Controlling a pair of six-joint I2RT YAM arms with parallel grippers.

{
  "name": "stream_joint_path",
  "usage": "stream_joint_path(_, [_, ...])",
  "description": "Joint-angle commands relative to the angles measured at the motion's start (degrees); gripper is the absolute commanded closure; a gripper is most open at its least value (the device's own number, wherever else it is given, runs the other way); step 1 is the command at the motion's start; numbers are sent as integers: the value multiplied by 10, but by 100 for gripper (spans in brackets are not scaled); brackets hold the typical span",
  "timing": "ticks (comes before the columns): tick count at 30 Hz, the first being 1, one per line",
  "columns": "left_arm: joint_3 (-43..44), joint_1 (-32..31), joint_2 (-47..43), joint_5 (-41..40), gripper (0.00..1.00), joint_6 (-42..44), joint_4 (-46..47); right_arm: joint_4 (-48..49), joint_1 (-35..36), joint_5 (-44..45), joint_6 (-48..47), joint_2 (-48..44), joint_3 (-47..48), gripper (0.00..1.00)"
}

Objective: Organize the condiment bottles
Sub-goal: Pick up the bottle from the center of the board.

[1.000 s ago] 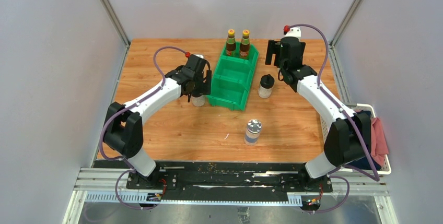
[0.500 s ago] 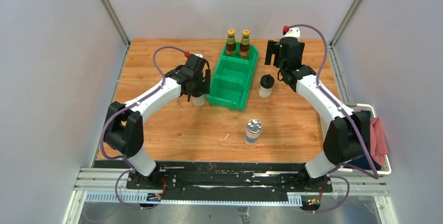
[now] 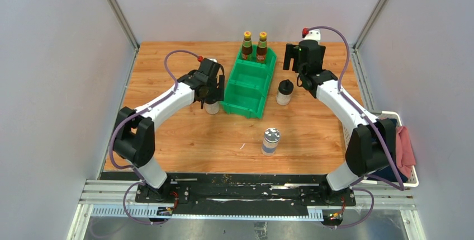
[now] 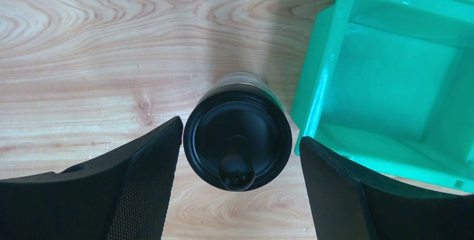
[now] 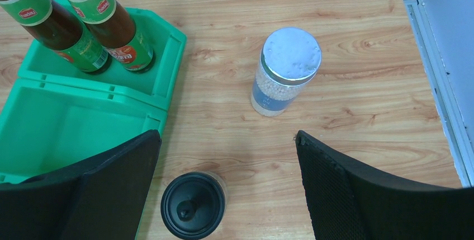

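Both wide — left gripper (image 4: pixel 240 133) astride shaker (image 4: pixel 235 118) by bin wall (image 4: pixel 313 83), right gripper (image 5: pixel 228 136) above tabletop (image 5: pixel 346 16) near jar (image 5: pixel 285 72).

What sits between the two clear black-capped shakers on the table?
The green three-compartment plastic bin stands between the left-hand shaker and the right-hand shaker; the top external view shows it.

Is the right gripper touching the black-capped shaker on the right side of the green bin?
Apart. The right wrist view shows bare table between the shaker and each finger of the open right gripper.
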Motion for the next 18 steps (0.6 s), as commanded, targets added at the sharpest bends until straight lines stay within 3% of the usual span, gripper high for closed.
stream_joint_path(1, [-2, 5, 11, 4, 19, -5, 7, 6, -3, -2, -5, 8, 3, 5])
stream_joint_path(18, [3, 7, 21, -2, 26, -4, 7, 6, -3, -1, -5, 15, 7, 5])
